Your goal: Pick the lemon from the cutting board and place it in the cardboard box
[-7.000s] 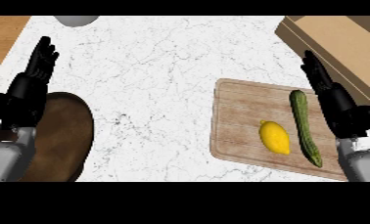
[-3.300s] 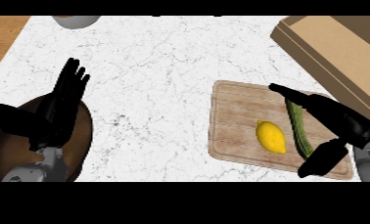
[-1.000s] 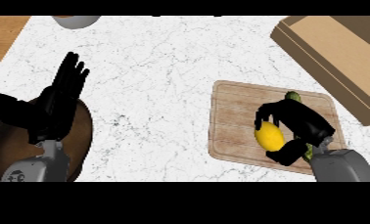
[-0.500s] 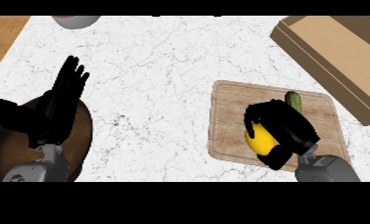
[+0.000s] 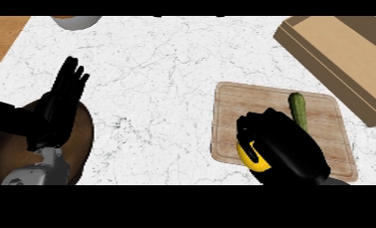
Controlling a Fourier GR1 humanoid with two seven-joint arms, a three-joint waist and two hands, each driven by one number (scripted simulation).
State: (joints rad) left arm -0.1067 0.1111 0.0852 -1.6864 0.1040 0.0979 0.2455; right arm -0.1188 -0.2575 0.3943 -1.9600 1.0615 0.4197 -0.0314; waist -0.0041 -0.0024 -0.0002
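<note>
On cutting board [image 5: 242, 107]: 1 lemon [image 5: 252, 158] under right hand [image 5: 283, 145], 1 cucumber [image 5: 297, 108].

Occlusions, head view
Right hand [image 5: 283, 147] covered most of the lemon [image 5: 250, 156]; cardboard box [image 5: 339, 53] ran off the right edge; cucumber [image 5: 297, 108] partly hidden.

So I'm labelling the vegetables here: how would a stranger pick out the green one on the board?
Find the wooden cutting board at the right of the white counter. The cucumber lies near the board's right side, pointing away from the robot, just beyond the right hand. It is long, thin and green, unlike the yellow lemon under that hand's fingers.
</note>
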